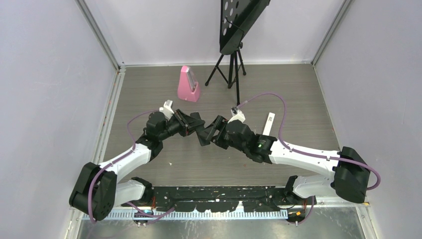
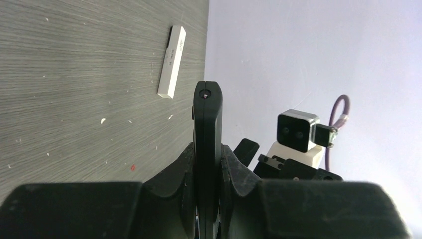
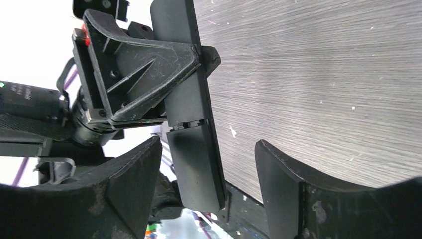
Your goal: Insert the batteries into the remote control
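Step in hand, as I read it: getting the back cover off so the cells can go in. No batteries show in any view, so I can't say where they lie.

My left gripper (image 2: 207, 160) is clenched on the remote control (image 2: 207, 114) and holds it off the table (image 3: 323, 74). The remote is edge-on to that wrist camera, its free end poking up at centre frame.

My right gripper (image 3: 208, 149) is released, jaws wide, straddling the other end. One jaw sits close beside the remote at lower left of its frame. The other is well apart at lower right, with bare table showing between. In the top view the two grippers meet at centre frame.

To do this well:
- Centre the right jaws on the back cover (image 3: 196, 169), below the seam and not on the body above it.
- Close gently, then draw along the remote's long axis, away from the left grip.
- No twisting. The left grip pinches the bar across its thin dimension, so I judge it could pivot if I pull off-axis.

Look of the remote: a slim, flat, matte black bar. A seam crosses it at mid frame in the right wrist view, and the section below sits slightly out of line with the body. I take that section for the cover, perhaps already part loosened. The end face has a small round recess.

A long white box (image 2: 171, 61) lies flat on the table at upper left of the left wrist view, well apart. It isn't the target.
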Controlling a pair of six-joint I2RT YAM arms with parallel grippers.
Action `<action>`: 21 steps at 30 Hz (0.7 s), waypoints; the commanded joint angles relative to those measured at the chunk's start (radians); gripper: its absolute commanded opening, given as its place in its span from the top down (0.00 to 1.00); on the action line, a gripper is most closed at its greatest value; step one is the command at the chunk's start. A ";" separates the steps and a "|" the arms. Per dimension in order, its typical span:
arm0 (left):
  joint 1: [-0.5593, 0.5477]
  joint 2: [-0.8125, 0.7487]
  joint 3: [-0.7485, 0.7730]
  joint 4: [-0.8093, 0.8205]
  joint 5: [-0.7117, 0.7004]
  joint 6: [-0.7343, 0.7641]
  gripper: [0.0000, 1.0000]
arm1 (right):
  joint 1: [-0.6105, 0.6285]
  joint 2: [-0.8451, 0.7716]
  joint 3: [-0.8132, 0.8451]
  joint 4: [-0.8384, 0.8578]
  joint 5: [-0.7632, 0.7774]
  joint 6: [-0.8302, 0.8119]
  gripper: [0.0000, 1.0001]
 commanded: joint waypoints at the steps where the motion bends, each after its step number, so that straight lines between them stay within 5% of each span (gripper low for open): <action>1: 0.006 -0.021 0.035 0.114 -0.022 -0.073 1.00 | -0.001 -0.030 -0.037 0.121 0.045 0.093 0.30; 12: 0.006 -0.068 0.065 0.125 -0.058 -0.119 1.00 | -0.002 -0.024 -0.160 0.260 0.035 0.215 0.53; 21: 0.006 -0.065 0.078 0.173 -0.033 -0.186 1.00 | -0.002 0.011 -0.224 0.417 -0.005 0.249 0.59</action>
